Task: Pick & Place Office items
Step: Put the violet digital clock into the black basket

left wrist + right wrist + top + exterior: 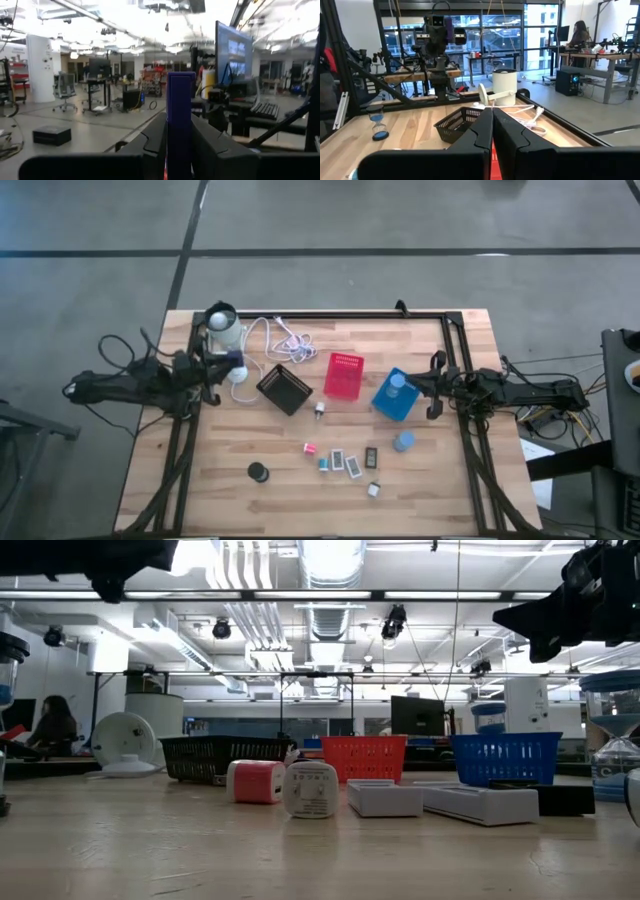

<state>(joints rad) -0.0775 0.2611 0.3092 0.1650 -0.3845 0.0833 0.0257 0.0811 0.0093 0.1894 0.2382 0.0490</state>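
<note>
My left gripper (pixel 232 362) (pixel 180 120) hovers by the white lamp (pixel 222 330), shut on a purple block (pixel 180 115). The right wrist view shows that block (pixel 449 23) high above the table. My right gripper (pixel 433 384) (pixel 492 116) is shut on nothing, beside the blue bin (pixel 395 396). On the near half of the table lie a pink block (pixel 310 448) (pixel 255 781), a teal block (pixel 323 464), white blocks (pixel 346 463) (pixel 310 789), a black block (pixel 371 456), a black-capped hourglass (pixel 258 471) and a pale-blue round piece (pixel 403 442). Another pale-blue piece (pixel 397 383) sits in the blue bin. My left gripper pinches the purple block between its two fingers (pixel 150 137), which lie on its two side faces (pixel 172 135). The fingers come level from the table's left. The block stands upright past the fingertips, lifted clear of the table.
Black bin (pixel 285 388), red bin (pixel 343 375) and blue bin stand in a row across the table's middle. The lamp's cable (pixel 283 338) loops by the far edge. A small piece (pixel 320 410) lies near the black bin. Black frame rails (pixel 460 360) run along the sides.
</note>
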